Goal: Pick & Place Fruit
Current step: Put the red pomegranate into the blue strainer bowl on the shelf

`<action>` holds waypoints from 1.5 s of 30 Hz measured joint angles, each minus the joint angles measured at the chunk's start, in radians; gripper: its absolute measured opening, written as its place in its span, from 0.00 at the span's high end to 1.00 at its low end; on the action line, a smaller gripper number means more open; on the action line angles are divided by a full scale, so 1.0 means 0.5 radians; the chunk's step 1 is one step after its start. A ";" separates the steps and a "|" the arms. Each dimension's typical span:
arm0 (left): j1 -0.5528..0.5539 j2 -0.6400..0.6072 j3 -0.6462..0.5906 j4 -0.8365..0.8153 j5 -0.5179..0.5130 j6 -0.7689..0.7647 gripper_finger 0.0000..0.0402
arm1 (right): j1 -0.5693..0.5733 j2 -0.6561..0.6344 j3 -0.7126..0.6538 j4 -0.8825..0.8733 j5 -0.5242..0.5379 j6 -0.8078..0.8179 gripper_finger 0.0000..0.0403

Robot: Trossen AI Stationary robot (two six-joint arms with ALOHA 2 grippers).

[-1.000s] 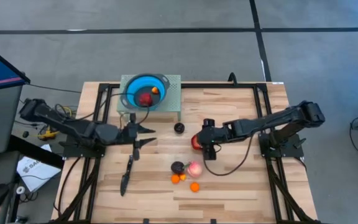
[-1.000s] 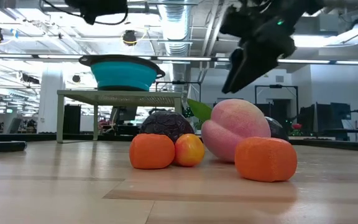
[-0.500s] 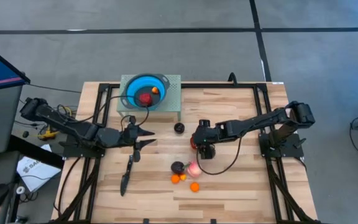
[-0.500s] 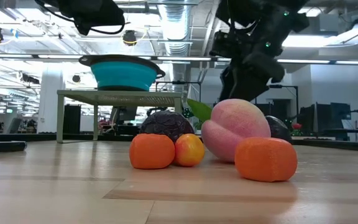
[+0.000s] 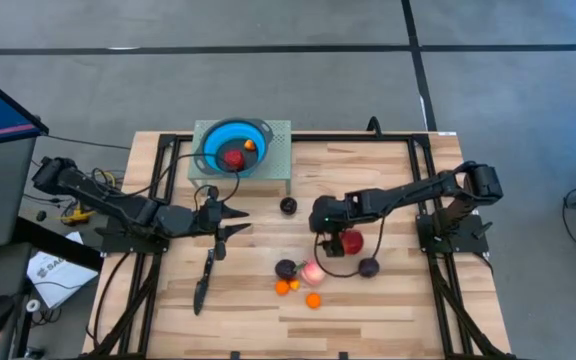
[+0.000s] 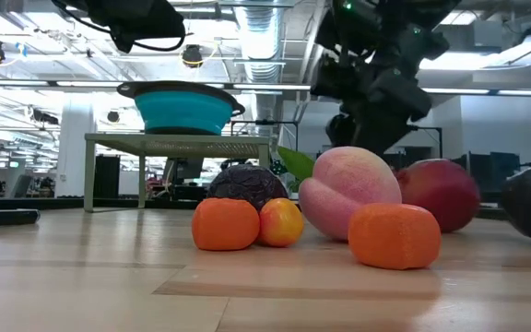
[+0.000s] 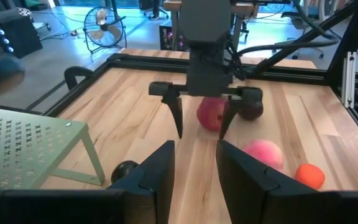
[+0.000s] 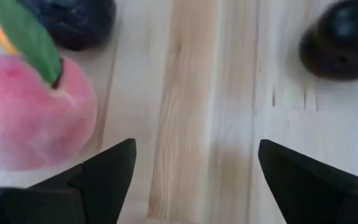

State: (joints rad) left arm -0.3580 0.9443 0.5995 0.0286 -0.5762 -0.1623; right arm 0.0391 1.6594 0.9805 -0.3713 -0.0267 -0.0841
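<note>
Orange fruit, 3 small pieces (image 5: 302, 292), lie nearest on the wooden table (image 5: 388, 310), with a pink peach (image 5: 313, 270) and dark plum (image 5: 285, 268) just behind. A red apple (image 5: 350, 241) and another plum (image 5: 368, 267) sit beside them. Above, the right gripper (image 5: 325, 222) hangs with fingers spread, holding nothing. The left gripper (image 5: 230, 218) waits open near the knife (image 5: 206, 272). Farthest, the blue bowl (image 5: 234, 146) holds 2 fruits.

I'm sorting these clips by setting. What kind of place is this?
Most likely a robotics lab or workshop, not a home. The pale wooden table sits in a black metal frame on grey flooring, exposed ceiling ducts run overhead, and a floor fan stands among equipment behind.
</note>
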 joint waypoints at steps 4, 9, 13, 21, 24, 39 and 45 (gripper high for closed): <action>0.000 0.000 0.000 0.005 0.000 0.000 0.72 | -0.001 -0.013 0.173 -0.221 0.011 -0.170 0.17; 0.000 0.000 0.000 0.005 0.001 0.000 0.72 | 0.012 -0.020 0.503 -0.832 0.043 -0.360 0.14; 0.000 0.000 0.000 0.004 0.001 0.008 0.72 | 0.013 -0.022 0.584 -1.129 0.108 -0.439 0.05; 0.000 0.001 -0.001 0.004 0.001 0.010 0.72 | 0.105 0.073 0.539 -1.298 0.113 -0.467 0.05; 0.000 0.001 -0.002 0.003 0.001 0.009 0.72 | 0.156 0.128 0.479 -1.309 0.108 -0.473 0.05; 0.000 0.001 -0.015 0.002 0.002 0.001 0.72 | 0.172 0.228 0.406 -1.275 0.107 -0.464 0.04; 0.000 0.001 -0.015 0.003 0.002 0.001 0.72 | 0.163 0.228 0.314 -1.208 0.109 -0.620 0.01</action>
State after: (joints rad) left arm -0.3580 0.9447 0.5919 0.0299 -0.5751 -0.1619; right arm 0.1204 1.7733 1.1377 -0.9751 0.0277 -0.3941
